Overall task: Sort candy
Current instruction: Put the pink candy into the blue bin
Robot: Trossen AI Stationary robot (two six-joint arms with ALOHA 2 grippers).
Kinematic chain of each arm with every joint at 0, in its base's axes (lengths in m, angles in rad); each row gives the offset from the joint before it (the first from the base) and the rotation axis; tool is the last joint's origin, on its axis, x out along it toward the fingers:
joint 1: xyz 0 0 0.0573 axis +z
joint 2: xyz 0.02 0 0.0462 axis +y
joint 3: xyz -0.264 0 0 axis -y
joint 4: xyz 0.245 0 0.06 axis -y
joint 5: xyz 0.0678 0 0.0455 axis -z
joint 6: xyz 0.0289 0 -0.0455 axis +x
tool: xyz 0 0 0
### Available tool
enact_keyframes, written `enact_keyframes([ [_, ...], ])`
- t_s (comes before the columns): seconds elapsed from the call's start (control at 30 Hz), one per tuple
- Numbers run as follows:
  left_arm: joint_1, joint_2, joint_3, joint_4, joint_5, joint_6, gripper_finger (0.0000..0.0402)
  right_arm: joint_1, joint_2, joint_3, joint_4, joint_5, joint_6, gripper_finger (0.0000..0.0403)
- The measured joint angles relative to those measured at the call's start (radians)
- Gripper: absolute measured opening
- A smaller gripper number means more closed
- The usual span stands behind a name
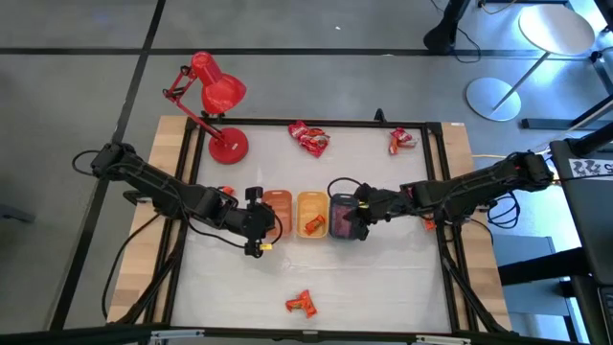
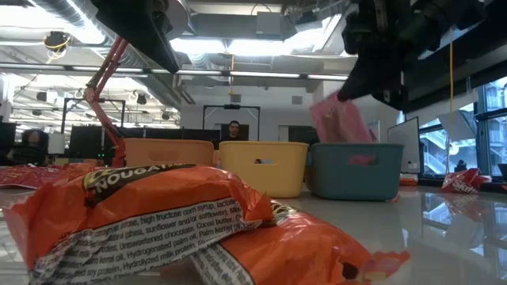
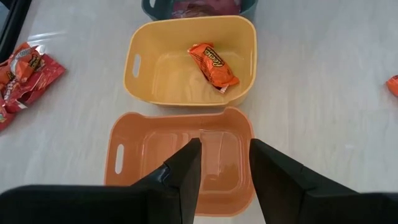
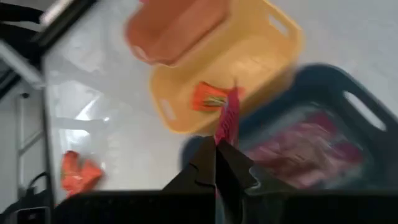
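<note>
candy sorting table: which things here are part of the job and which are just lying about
Part of the job:
- orange tray, empty
- yellow tray holding an orange candy
- grey tray with pink candy
- pink wrapper pinched in the right gripper
- loose candy piles
- left gripper, fingers apart over the orange tray

Lying about:
- red desk lamp
</note>
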Motion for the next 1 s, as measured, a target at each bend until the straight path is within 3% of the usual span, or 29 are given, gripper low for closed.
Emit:
enact_keyframes([
  [0.63,0.0,0.0,0.0,0.0,0.0,0.0,0.0127,-0.007,0.047,0.0,-0.017,-0.024,-0.004,0.0],
  [1.0,0.0,0.0,0.0,0.0,0.0,0.0,0.0127,-0.008,0.088,0.0,-0.055,0.099,-0.004,0.0004],
])
